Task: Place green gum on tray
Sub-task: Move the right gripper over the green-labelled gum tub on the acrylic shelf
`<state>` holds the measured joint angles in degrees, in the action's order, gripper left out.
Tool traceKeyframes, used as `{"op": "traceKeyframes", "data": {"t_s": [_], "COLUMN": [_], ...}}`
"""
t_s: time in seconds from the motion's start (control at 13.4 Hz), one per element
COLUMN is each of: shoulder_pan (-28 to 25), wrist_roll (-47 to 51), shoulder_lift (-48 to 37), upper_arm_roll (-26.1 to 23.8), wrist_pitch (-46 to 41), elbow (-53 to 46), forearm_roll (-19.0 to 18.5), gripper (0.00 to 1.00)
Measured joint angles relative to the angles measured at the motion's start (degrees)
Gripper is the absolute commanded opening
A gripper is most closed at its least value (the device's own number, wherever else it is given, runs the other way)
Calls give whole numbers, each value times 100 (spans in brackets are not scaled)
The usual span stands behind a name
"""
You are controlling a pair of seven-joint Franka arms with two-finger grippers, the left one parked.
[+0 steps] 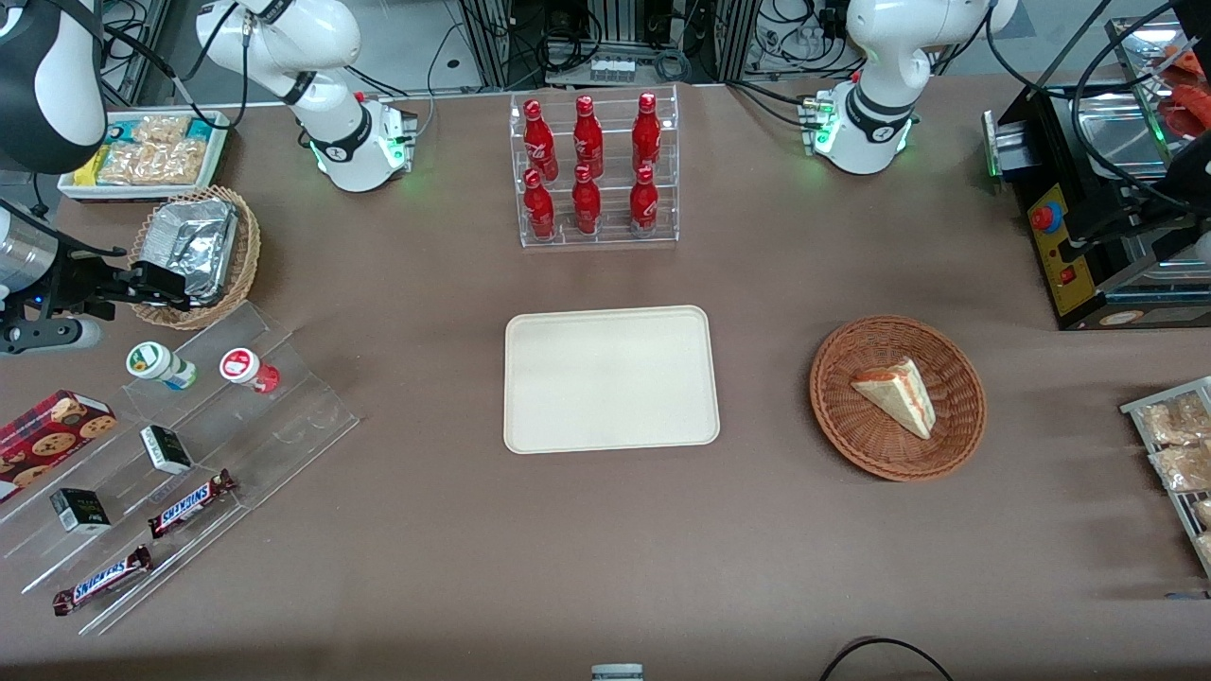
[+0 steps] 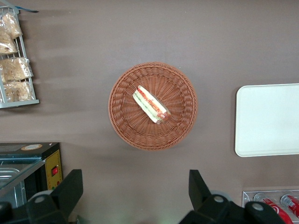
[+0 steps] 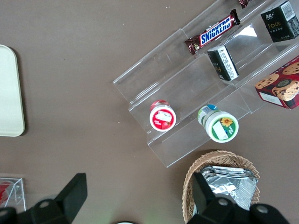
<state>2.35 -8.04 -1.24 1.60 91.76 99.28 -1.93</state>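
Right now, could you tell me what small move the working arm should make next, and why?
Probably move the gripper over the green gum and lower it. Its fingers are open and hold nothing, it hovers near the foil-filled basket, the gum still stands on the clear rack beside the red-lidded bottle, and the tray is empty.

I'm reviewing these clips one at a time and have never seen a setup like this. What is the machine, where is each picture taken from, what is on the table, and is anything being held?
Two white robot arms stand at a brown table. One picture faces them from the front; the other two look down from cameras on their wrists. The working arm's hand hangs open above a wicker basket of foil, holding nothing. Just nearer the front camera, a clear stepped shelf carries the green gum beside a red-lidded bottle, plus small dark boxes and Snickers bars. The cream tray lies bare mid-table, with a rack of red bottles farther from the camera. A round basket with a sandwich sits toward the parked arm's end.
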Motion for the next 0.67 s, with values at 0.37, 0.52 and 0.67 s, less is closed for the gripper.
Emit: {"op": "traceKeyframes", "data": {"t_s": [0.37, 0.52, 0.67], "shoulder_pan": [3, 18, 93], "wrist_roll": [0, -125, -599], "shoulder_lift": [-1, -12, -54], "upper_arm_roll": [2, 11, 29], "wrist_pitch": [190, 398, 946], "elbow": [90, 219, 571], "forearm_roll": [0, 0, 0], "gripper": [100, 100, 100]}}
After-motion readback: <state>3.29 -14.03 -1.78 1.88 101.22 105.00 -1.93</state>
